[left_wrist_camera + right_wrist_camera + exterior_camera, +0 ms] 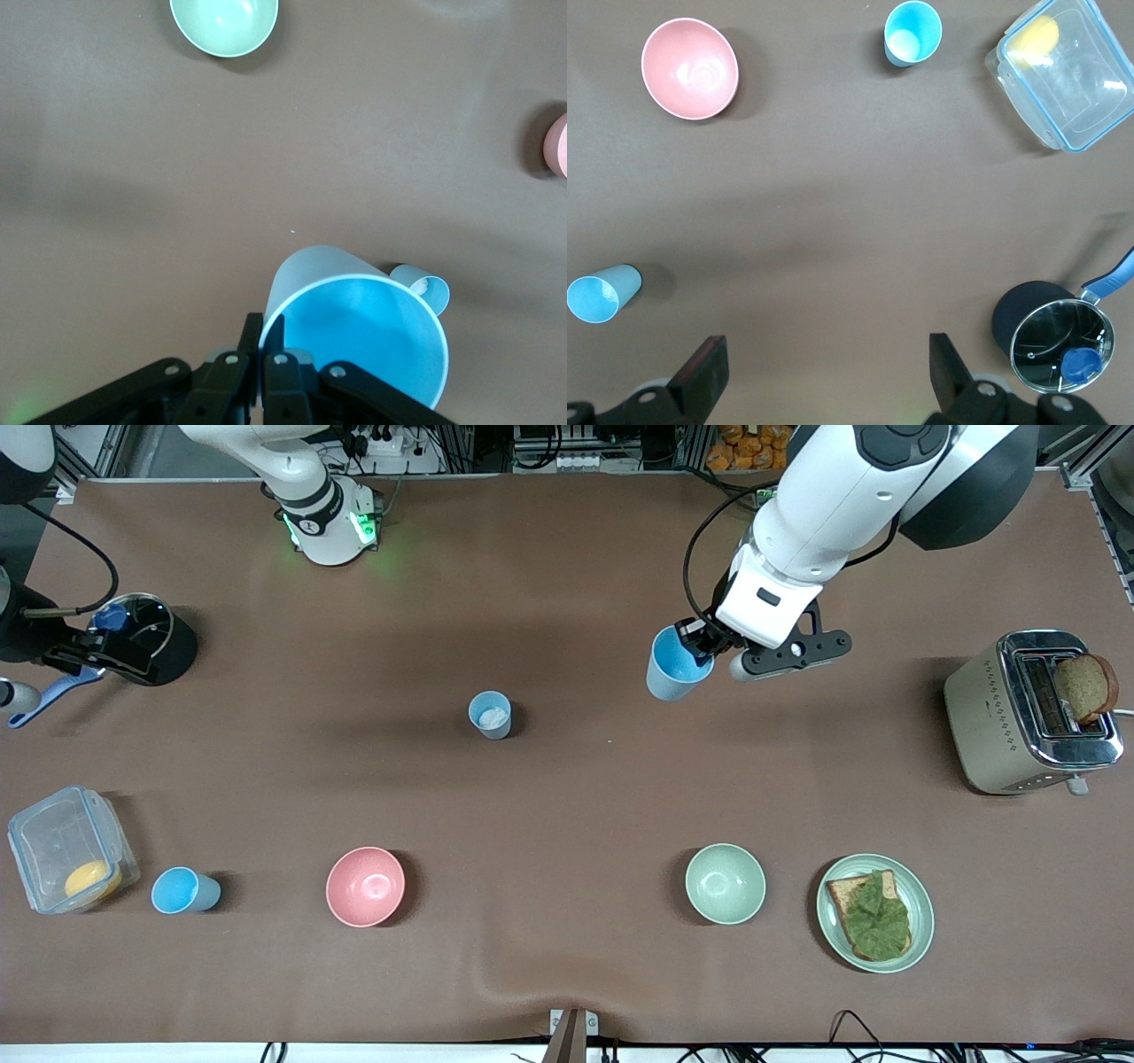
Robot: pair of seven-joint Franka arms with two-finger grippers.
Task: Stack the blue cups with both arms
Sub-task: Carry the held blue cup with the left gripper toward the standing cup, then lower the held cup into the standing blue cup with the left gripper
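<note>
My left gripper [702, 643] is shut on the rim of a blue cup [675, 666] with a bright sky-blue inside and holds it tilted above the table. In the left wrist view the fingers [253, 326] pinch the wall of that cup [363, 332]. A second blue cup [490, 714] with a whitish inside stands upright mid-table; it also shows in the left wrist view [425, 288]. A third blue cup [183, 890] stands near the front edge beside the clear box. My right gripper [824, 350] is open and empty, high above the table by its arm's base [330, 522].
A pink bowl [365, 886] and a pale green bowl [725, 883] sit near the front. A plate with bread and lettuce [875, 912] and a toaster [1032, 713] are at the left arm's end. A clear box [71, 850] and a black lidded pot [146, 638] are at the right arm's end.
</note>
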